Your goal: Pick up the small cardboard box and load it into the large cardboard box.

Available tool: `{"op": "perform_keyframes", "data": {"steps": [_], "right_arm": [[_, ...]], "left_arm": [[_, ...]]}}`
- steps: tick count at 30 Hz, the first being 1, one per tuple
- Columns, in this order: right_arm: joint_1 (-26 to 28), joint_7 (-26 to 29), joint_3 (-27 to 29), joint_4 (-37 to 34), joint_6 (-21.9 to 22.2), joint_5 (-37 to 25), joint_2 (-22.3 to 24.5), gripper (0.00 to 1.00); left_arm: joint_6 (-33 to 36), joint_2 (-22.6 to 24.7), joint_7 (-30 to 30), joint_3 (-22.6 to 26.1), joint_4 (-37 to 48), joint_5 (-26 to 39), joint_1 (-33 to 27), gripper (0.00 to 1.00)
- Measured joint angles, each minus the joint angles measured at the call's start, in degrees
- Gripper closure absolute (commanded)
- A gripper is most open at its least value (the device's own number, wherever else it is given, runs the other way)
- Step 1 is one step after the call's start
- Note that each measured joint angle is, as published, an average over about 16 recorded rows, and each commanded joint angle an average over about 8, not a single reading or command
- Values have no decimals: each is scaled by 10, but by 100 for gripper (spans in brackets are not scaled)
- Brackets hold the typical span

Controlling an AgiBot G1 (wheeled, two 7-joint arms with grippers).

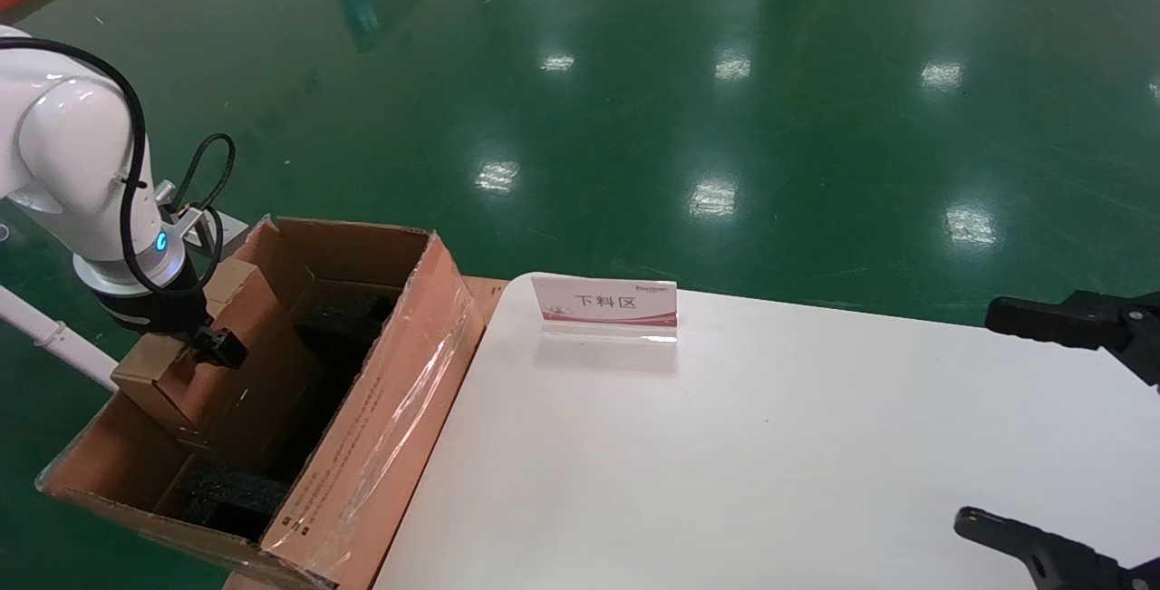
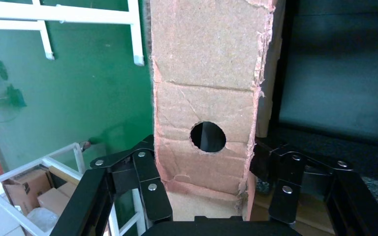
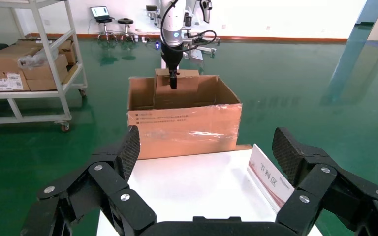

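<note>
The small cardboard box [image 1: 154, 365] is plain brown and hangs tilted over the far left part of the open large cardboard box [image 1: 390, 427]. My left gripper [image 1: 207, 338] is shut on its middle. In the left wrist view the fingers [image 2: 150, 182] clamp both sides of the small box [image 2: 206, 59], just below its round hole [image 2: 208, 136]. Black foam [image 2: 334, 73] lies beside it, inside the large box. My right gripper [image 1: 979, 415] is open and empty over the table's right side. The right wrist view shows its jaws spread wide [image 3: 207, 147], with the large taped box [image 3: 184, 125] beyond.
A white table [image 1: 725, 463] stands right of the large box and carries a small standing sign [image 1: 605, 307]. Green floor surrounds everything. A white shelf cart [image 3: 24, 64] loaded with cartons stands beyond the large box in the right wrist view.
</note>
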Motion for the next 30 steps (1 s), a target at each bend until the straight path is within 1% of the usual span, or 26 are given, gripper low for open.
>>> {"op": "perform_keyframes", "data": {"steps": [22, 26, 30], "right_arm": [[0, 0, 0, 0, 0, 0, 0, 0], [0, 0, 0, 0, 0, 0, 0, 0], [0, 0, 0, 0, 0, 0, 0, 0]], "left_arm": [[-4, -4, 2, -2, -9, 1, -6, 0], [-15, -13, 7, -7, -30, 2, -17, 0], [-31, -29, 13, -14, -71, 5, -38, 0]]}}
